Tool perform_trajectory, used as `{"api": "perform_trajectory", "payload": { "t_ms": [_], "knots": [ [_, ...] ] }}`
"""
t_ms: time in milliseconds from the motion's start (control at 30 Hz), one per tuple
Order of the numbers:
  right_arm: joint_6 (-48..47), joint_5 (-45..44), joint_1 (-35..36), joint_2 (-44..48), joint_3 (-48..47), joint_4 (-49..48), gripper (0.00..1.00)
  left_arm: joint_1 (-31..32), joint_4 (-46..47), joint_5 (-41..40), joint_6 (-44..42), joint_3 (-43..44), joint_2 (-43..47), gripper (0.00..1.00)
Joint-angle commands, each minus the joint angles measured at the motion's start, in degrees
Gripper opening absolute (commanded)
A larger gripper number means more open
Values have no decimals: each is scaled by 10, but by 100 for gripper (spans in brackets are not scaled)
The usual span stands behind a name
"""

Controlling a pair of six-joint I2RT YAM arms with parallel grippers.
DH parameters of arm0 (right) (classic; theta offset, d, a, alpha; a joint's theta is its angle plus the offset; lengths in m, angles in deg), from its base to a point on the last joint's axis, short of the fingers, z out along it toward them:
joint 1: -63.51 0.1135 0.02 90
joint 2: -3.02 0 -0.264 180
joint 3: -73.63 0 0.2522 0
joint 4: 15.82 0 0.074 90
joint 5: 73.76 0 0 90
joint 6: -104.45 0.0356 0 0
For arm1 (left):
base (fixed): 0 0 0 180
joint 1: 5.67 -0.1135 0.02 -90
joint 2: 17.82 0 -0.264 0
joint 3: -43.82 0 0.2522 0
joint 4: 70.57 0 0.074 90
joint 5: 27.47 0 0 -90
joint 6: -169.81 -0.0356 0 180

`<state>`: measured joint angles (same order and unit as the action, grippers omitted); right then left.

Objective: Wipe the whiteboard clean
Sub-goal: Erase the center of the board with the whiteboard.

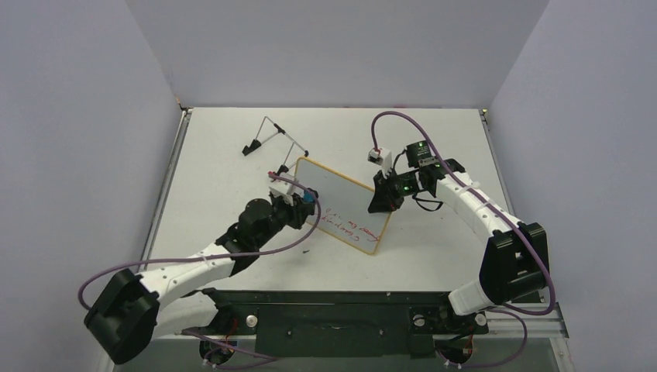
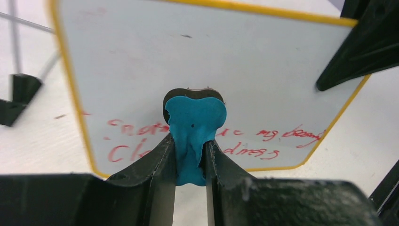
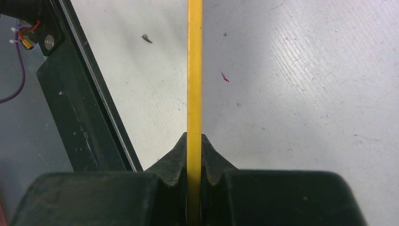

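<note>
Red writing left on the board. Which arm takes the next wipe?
Left. The left pincer grips the blue eraser right at the red writing on the whiteboard. The right pincer is clamped on the board's rim, steadying it.

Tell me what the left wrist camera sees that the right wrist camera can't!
Only the left wrist view shows the face of the whiteboard with red writing, the blue eraser pinched in the left gripper in front of it, and a black foot of the wire stand. Only the right wrist view shows the board's yellow rim edge-on, clamped in the right gripper, plus the dark base rail and a purple cable. Both show the whiteboard and the white table.
</note>
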<state>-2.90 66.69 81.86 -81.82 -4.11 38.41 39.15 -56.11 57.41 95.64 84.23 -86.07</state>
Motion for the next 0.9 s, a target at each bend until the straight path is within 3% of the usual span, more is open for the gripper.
{"api": "perform_trajectory", "payload": {
  "t_ms": [0,167,333,600,867],
  "knots": [
    [-19,-8,-1,4,-33,46,0,-65,-89,78,-27,-20,108,0],
    [-101,-29,-1,-43,-97,174,0,-77,-140,58,-21,-29,160,0],
    [-136,-58,-17,-67,-129,217,0,-88,-166,64,-24,-28,142,0],
    [-145,-38,-32,-94,-147,230,0,-95,-56,57,-53,-41,34,0],
    [-143,-7,-41,-128,-146,232,0,-57,64,-60,-77,-44,-51,0]
  ]
}}
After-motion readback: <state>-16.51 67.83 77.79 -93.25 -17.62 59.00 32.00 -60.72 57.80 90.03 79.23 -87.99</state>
